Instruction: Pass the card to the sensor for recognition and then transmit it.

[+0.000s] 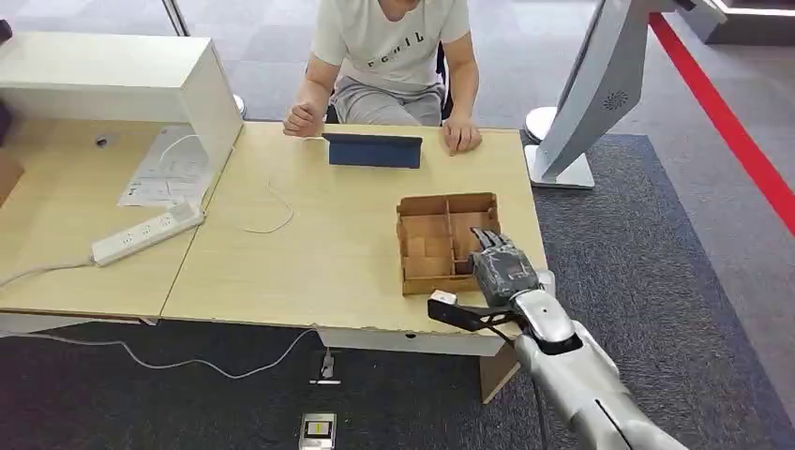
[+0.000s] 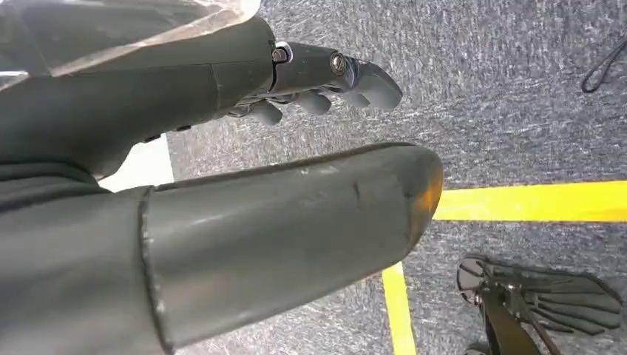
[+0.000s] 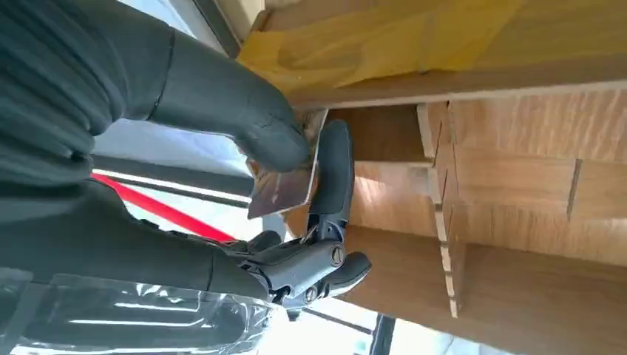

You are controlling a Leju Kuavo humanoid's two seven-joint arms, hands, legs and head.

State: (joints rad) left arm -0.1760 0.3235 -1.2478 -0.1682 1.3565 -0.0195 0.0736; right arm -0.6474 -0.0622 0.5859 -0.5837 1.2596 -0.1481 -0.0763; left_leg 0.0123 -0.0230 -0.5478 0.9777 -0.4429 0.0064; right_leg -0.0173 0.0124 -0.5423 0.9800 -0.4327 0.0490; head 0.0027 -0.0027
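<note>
My right hand (image 1: 502, 266) hovers over the right-hand compartments of a wooden divided box (image 1: 447, 200) near the table's front right edge. In the right wrist view the thumb and a dark finger pinch a small shiny card (image 3: 284, 189) just above a compartment of the box (image 3: 517, 214). A dark blue sensor stand (image 1: 373, 150) sits at the far side of the table in front of a seated person (image 1: 392, 56). My left hand (image 2: 318, 81) hangs above grey carpet, holding nothing, its fingers loosely bent and apart from the thumb.
A white power strip (image 1: 150, 232) and a thin cable (image 1: 272, 220) lie on the left of the table (image 1: 309, 262). Papers (image 1: 169, 169) sit by a white cabinet (image 1: 122, 80). A white kiosk base (image 1: 562, 169) stands right of the table. The person's hands rest beside the stand.
</note>
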